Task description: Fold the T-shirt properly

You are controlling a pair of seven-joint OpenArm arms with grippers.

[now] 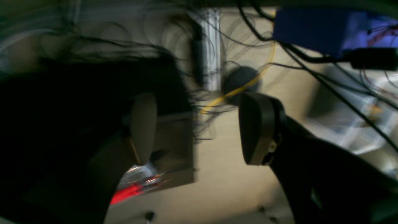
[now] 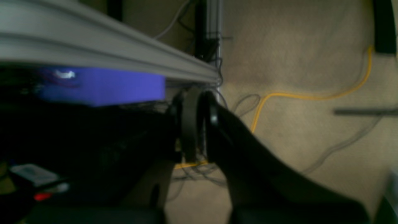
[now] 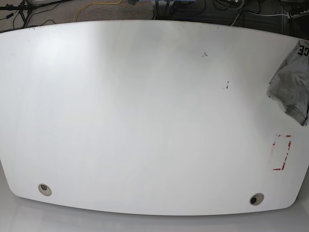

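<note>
The T-shirt [image 3: 292,84] is a crumpled heather-grey heap at the far right edge of the white table [image 3: 145,111], partly cut off by the frame, with a bit of black lettering showing at its top. Neither arm appears in the base view. The left wrist view shows my left gripper [image 1: 199,130] open, with nothing between its fingers [image 1: 256,127] and carpeted floor behind it. My right gripper [image 2: 196,124] is shut and holds nothing. It sits just below an aluminium rail [image 2: 108,53]. The shirt appears in neither wrist view.
A red-cornered marking [image 3: 281,152] lies on the table near its right front. Two cable holes [image 3: 44,189] [image 3: 256,198] sit near the front edge. On the floor are a yellow cable [image 2: 311,96], dark wires [image 1: 311,59] and a blue box [image 1: 311,29].
</note>
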